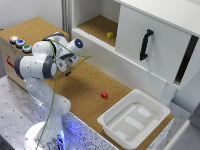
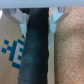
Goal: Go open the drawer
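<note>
1. Cork covers the table (image 1: 85,90), on which a white cabinet and a tray are seen.
2. The end effector (image 2: 37,20) is seen straddling a dark bar (image 2: 35,50), fingers either side; it is clamped.
3. The drawer (image 1: 117,62) is located beside the end effector, left of the cabinet door (image 1: 152,42).
4. A red cube (image 1: 104,95) is seen between drawer and white tray (image 1: 134,119).

Arm (image 1: 42,62) folded low, wrist bent down; hand (image 2: 38,22) with fingers (image 2: 56,17) partly closed

White door beside cabinet shelf (image 1: 97,26)
</note>
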Robot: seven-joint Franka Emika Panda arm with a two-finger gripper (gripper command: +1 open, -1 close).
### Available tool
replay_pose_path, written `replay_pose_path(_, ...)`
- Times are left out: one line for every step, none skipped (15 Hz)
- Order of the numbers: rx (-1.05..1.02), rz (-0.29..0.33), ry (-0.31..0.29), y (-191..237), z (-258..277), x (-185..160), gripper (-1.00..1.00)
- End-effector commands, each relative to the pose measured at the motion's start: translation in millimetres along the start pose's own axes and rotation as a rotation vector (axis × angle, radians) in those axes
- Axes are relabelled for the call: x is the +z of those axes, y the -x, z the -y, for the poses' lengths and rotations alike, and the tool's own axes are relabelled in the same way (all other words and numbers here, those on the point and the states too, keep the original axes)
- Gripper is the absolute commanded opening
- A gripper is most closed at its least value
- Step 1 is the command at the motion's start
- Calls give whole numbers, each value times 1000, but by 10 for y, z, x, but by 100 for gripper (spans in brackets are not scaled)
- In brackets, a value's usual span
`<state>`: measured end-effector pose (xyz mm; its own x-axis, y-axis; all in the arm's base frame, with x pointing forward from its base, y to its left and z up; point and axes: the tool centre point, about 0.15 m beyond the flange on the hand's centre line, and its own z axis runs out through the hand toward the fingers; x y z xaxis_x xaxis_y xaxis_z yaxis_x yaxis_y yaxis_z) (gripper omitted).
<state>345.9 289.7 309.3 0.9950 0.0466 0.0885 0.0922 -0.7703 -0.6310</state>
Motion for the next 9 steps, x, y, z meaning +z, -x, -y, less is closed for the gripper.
replay_pose_path(10,5,-26,-145,-499,19,-100)
replay_pose_path(16,3,-31,-137,-527,20,-100)
replay_pose_path(19,1,-34,-133,-550,18,-100)
replay_pose_path(24,-4,-38,-127,-579,6,-100)
replay_pose_path(28,-9,-41,-123,-606,-9,-100)
replay_pose_path(31,-13,-40,-118,-635,-24,-100)
replay_pose_path(38,-17,-39,-112,-673,-43,-100)
replay_pose_path(40,-19,-37,-103,-701,-61,-100)
replay_pose_path(42,-22,-38,-98,-724,-77,-100)
